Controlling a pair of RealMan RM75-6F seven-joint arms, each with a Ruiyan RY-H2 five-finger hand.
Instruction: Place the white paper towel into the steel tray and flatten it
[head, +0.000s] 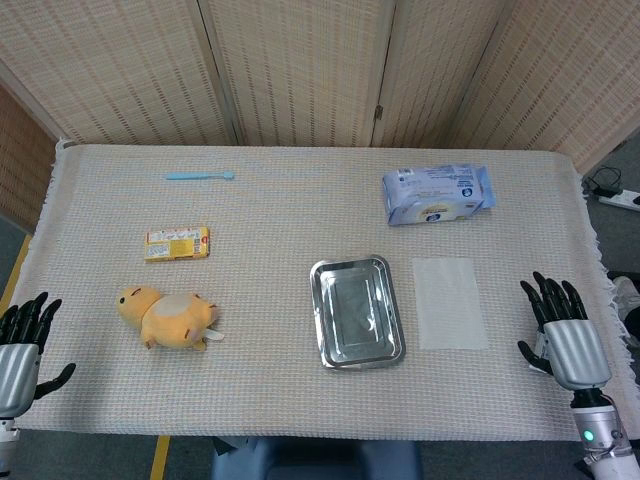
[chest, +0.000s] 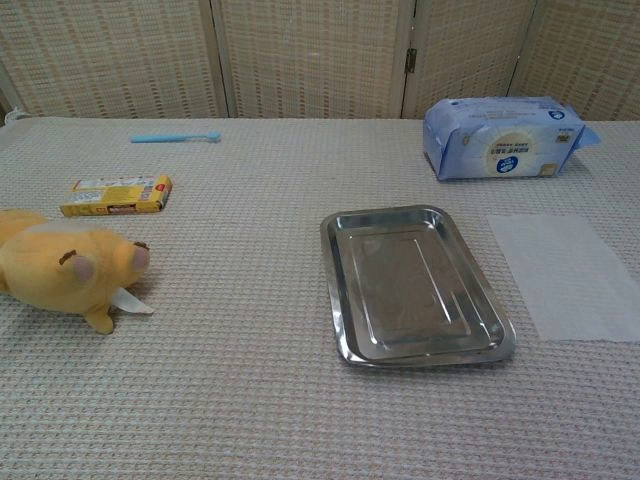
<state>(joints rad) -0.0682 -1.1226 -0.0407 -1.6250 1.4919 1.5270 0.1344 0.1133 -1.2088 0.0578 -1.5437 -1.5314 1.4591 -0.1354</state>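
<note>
The white paper towel lies flat just right of the steel tray, not touching it. Your right hand hovers right of the towel, fingers apart and empty. Your left hand, far left of the tray, seems open too, though it is partly cut off.

Head view looks steeply down; chest view low, nearer; both share the tray.

Beige woven tablecloth, shiny steel tray, white paper towel, yellow plush, light-blue toothbrush, blue wipes pack.
</note>
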